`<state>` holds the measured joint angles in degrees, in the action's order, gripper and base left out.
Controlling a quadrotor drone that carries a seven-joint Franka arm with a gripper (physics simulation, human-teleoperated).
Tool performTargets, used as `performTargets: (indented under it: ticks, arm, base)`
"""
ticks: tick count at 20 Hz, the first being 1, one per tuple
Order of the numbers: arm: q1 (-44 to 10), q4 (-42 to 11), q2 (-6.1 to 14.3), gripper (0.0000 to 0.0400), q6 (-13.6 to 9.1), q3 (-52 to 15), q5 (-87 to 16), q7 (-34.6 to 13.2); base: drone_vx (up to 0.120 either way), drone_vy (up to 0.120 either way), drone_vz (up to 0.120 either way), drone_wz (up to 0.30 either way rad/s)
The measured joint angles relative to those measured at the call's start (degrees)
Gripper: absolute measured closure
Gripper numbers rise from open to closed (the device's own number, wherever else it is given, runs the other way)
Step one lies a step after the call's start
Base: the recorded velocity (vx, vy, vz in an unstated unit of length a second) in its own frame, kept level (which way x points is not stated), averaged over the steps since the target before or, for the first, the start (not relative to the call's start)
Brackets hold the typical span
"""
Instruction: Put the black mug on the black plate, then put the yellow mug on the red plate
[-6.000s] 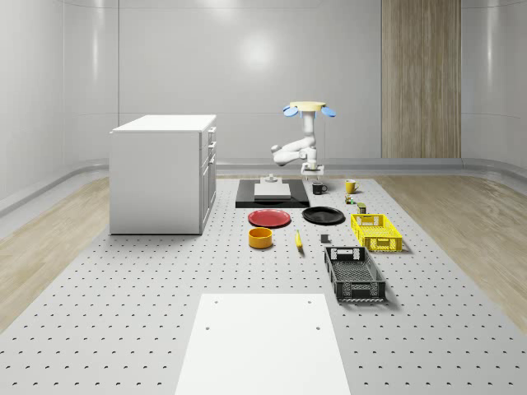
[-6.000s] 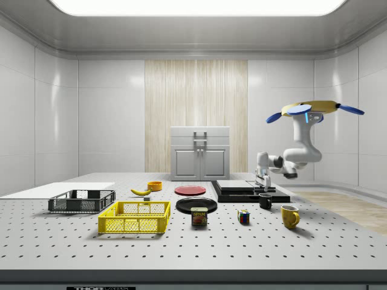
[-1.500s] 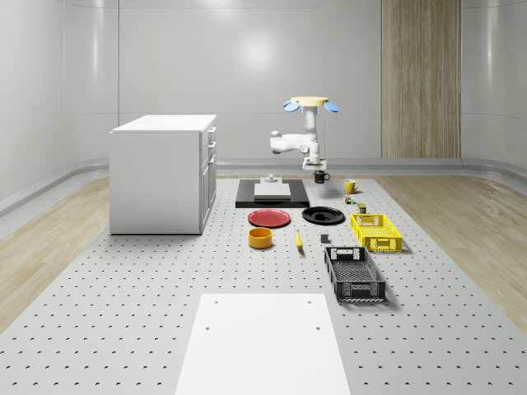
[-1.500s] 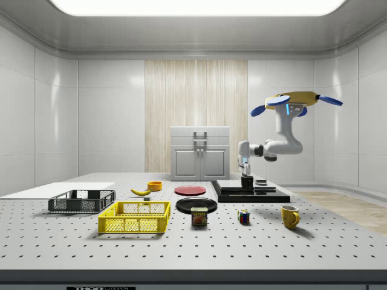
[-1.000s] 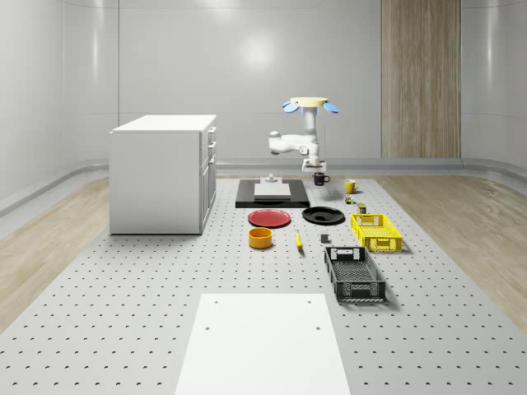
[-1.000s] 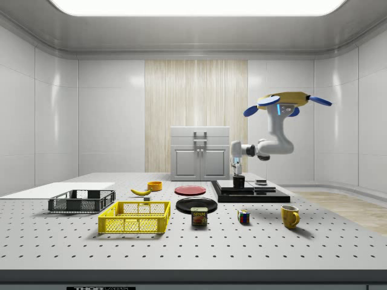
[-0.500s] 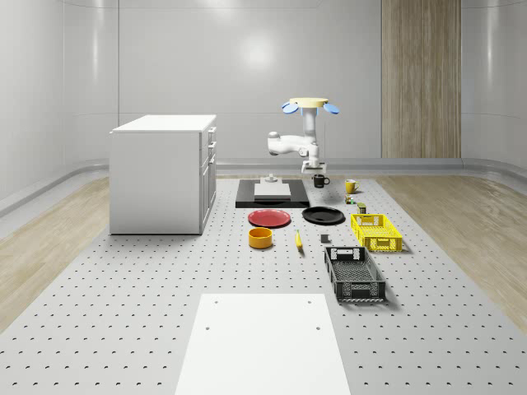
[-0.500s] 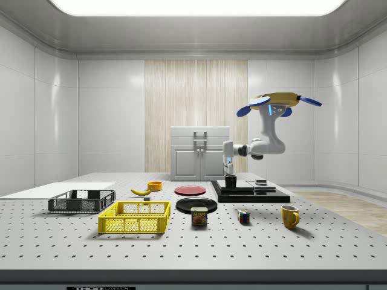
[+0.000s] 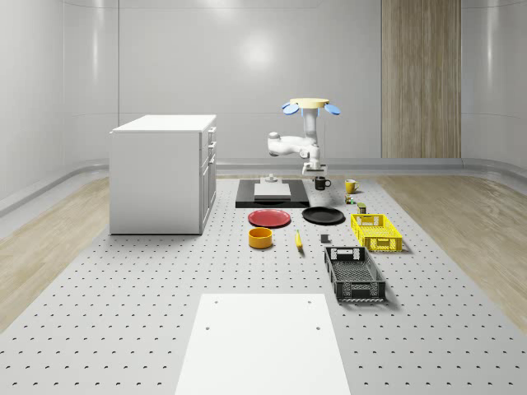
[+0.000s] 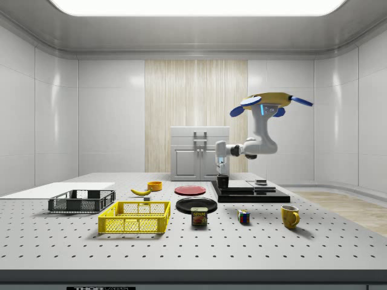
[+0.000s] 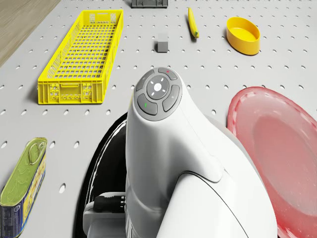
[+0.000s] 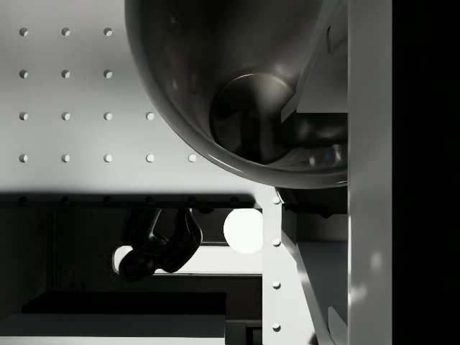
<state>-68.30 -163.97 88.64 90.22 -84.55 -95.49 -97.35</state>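
A drone point(image 10: 270, 100) hovers above the far end of the table point(image 9: 148, 329), its white arm point(image 10: 257, 142) folded forward and down, with the gripper point(image 10: 222, 170) closed on the black mug point(image 10: 222, 180). The mug hangs upright directly beneath the gripper, clear of the table. In the wrist view one finger point(image 12: 370, 144) runs down along the mug's wall, the open mouth and dark interior point(image 12: 251, 108) facing the camera — a rim pinch that keeps the mug level for setting down.

The black plate point(image 10: 196, 205) lies below the gripper and a little toward the near end of the table; in the drone view its dark rim point(image 11: 96, 168) curves out from under the arm, so the carry looks close to its target, though the mug appears not yet centred or lowered. The red plate point(image 9: 270, 218) sits just beside the black one, on the cabinet point(image 9: 163, 173) side of the gripper.

The yellow mug point(image 10: 289, 215) waits on the table, well apart from the gripper on the opposite side, untouched — the second half of the job is not yet begun. A yellow basket point(image 9: 376, 231), a food tin point(image 11: 22, 186) and a banana point(image 11: 192, 22) lie beyond the plates, out of the likely descent path.
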Motion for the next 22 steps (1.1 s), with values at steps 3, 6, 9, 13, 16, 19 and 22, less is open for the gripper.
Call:
performTargets:
  ticks: [3, 6, 9, 13, 16, 19, 22]
  arm:
    - [0.0, 0.0, 0.3, 0.029, 0.2, 0.0, 0.1, 0.0]
    - [-0.1, 0.0, 0.5, 0.029, 0.5, -0.1, 0.2, 0.0]
    - [-0.1, 0.0, 0.7, 0.029, 0.7, -0.1, 0.3, -0.1]
    - [-0.1, 0.0, 1.0, 0.029, 1.0, -0.1, 0.4, -0.1]
    - [-0.1, 0.0, 1.2, 0.029, 1.1, -0.1, 0.5, -0.1]
    - [-0.1, 0.0, 1.4, 0.029, 1.3, -0.2, 0.5, -0.1]
    - [-0.2, 0.0, 1.6, 0.029, 1.5, -0.2, 0.6, -0.1]
  base:
    - [0.12, 0.0, -0.093, 0.0]
    - [0.12, 0.0, -0.12, 0.0]
    - [0.12, 0.0, -0.12, 0.0]
    - [0.12, 0.0, -0.12, 0.0]
    - [0.12, 0.0, -0.067, 0.0]
    - [0.12, 0.0, 0.0, 0.0]
    - [0.12, 0.0, 0.0, 0.0]
